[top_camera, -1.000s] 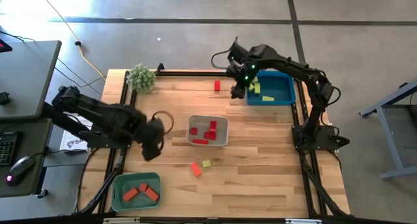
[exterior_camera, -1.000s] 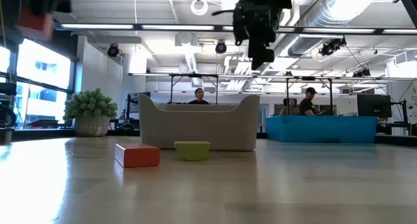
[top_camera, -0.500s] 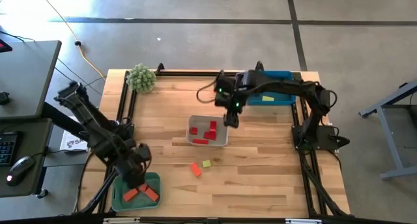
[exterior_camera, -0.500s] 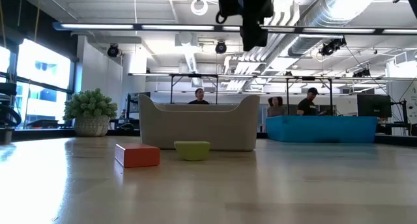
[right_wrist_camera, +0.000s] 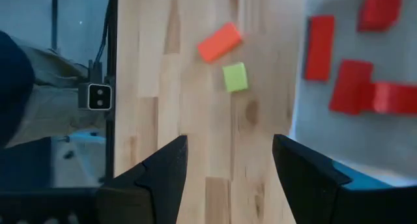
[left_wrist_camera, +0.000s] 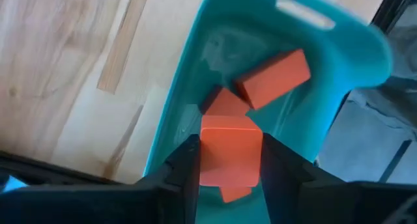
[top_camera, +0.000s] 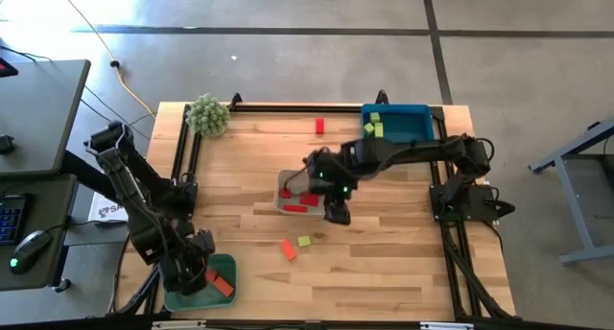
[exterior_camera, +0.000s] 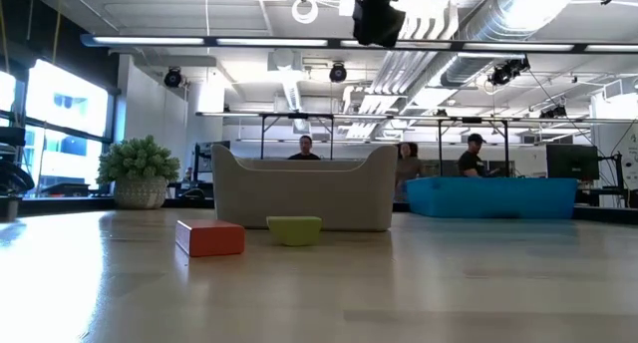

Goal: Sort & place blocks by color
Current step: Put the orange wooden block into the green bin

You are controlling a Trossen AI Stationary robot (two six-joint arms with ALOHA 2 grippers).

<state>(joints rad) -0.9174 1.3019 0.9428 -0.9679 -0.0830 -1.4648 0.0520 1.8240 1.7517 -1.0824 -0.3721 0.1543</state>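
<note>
My left gripper (top_camera: 195, 272) hangs over the teal tray (top_camera: 227, 264) at the table's near left, shut on an orange-red block (left_wrist_camera: 228, 146). Three more orange-red blocks (left_wrist_camera: 273, 77) lie in that tray. My right gripper (top_camera: 336, 213) stands open with nothing between its fingers, above the near right corner of the grey tray (top_camera: 328, 179), which holds red blocks (top_camera: 309, 191). An orange-red block (top_camera: 288, 248) and a yellow-green block (top_camera: 304, 241) lie flat on the table near the front. Yellow-green blocks (top_camera: 374, 129) lie in the blue tray (top_camera: 413, 143). My left gripper pinches the orange-red block by two opposite sides (left_wrist_camera: 206, 160) between its two fingers (left_wrist_camera: 186, 175). The fingers come from above, pointing steeply down. The block hangs over the inside of the teal tray (left_wrist_camera: 306, 19), above the blocks lying there.
One red block (top_camera: 319, 127) lies alone on the table at the far middle. A fuzzy green plant (top_camera: 207, 114) stands at the far left corner. Black frame rails run along the table's left and right sides. People show in the room beyond the table.
My left gripper has carried the orange-red block from the table's left middle toward the near edge and down over the teal tray. My right gripper has swung from the blue tray toward the table's middle and near side, past the grey tray, staying open.
</note>
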